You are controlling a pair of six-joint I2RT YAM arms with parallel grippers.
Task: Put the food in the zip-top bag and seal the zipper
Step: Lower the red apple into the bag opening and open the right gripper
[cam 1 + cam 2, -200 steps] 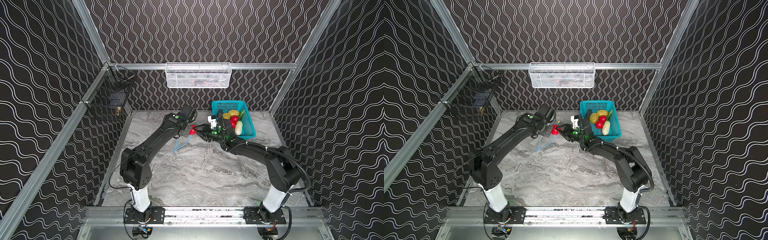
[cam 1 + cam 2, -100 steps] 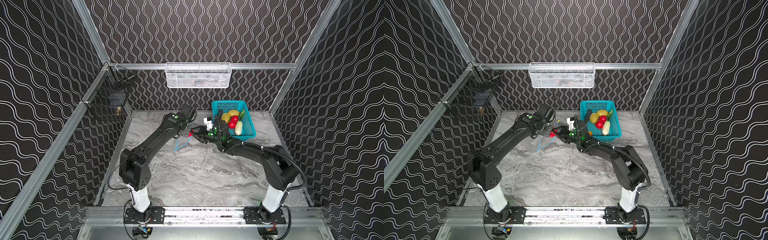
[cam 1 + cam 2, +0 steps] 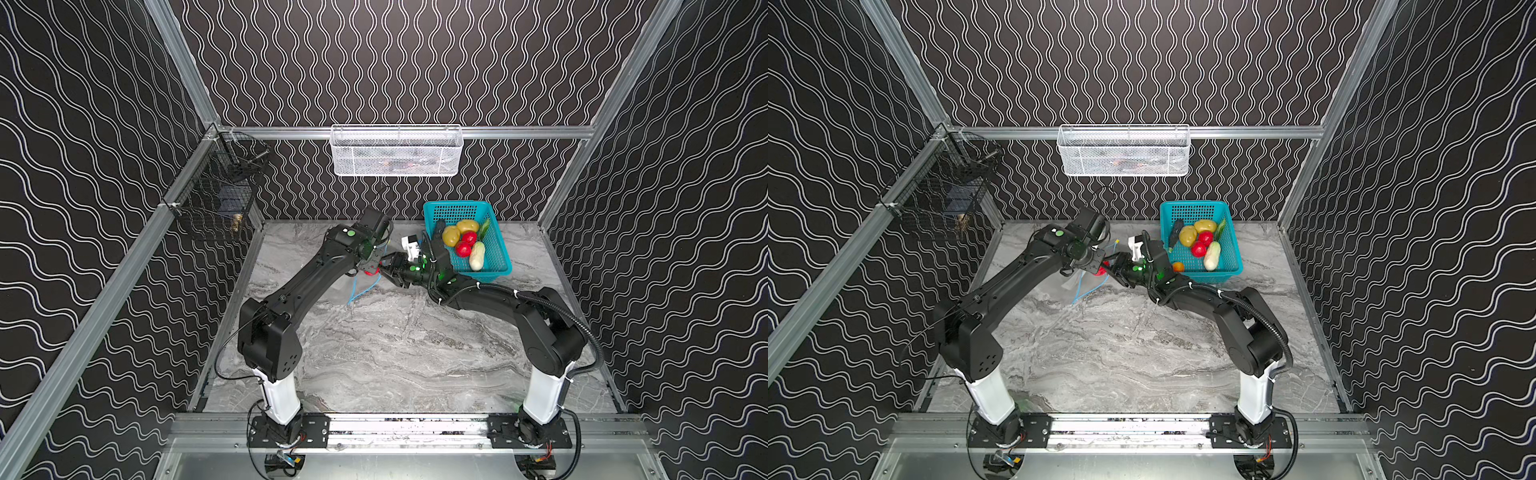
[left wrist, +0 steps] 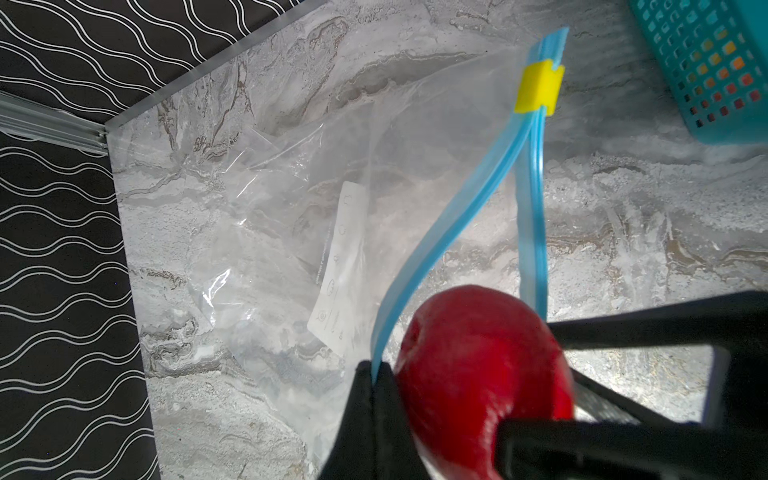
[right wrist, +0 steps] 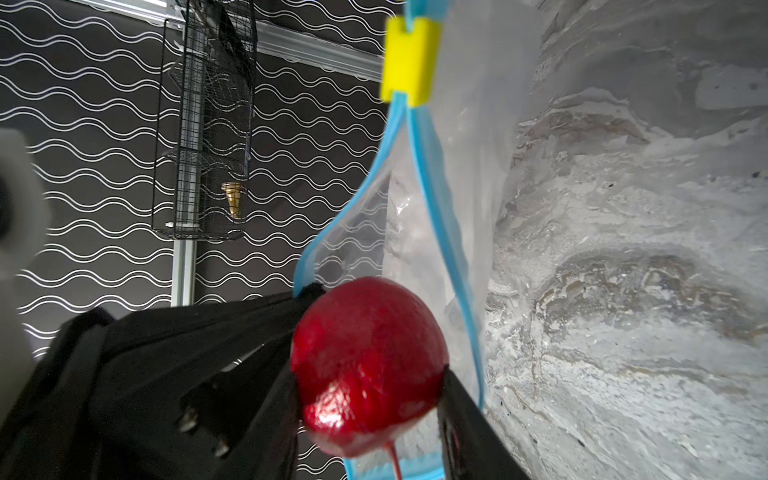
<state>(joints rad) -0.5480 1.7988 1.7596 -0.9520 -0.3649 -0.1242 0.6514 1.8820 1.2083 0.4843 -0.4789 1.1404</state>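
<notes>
The clear zip-top bag lies on the marble table, its mouth held up and open. My left gripper is shut on the upper lip of the blue zipper. The yellow slider sits at the far end. My right gripper is shut on a red tomato right at the mouth, between the two zipper lips. In both top views the two grippers meet left of the teal basket. The basket holds potatoes, tomatoes, a radish, a cucumber and an orange piece.
A white mesh basket hangs on the back wall. A black wire basket hangs on the left wall. The bag's body spreads toward the left wall under my left arm.
My right gripper has carried the tomato leftward, up against my left gripper and into the bag's mouth. The left arm has held still.
</notes>
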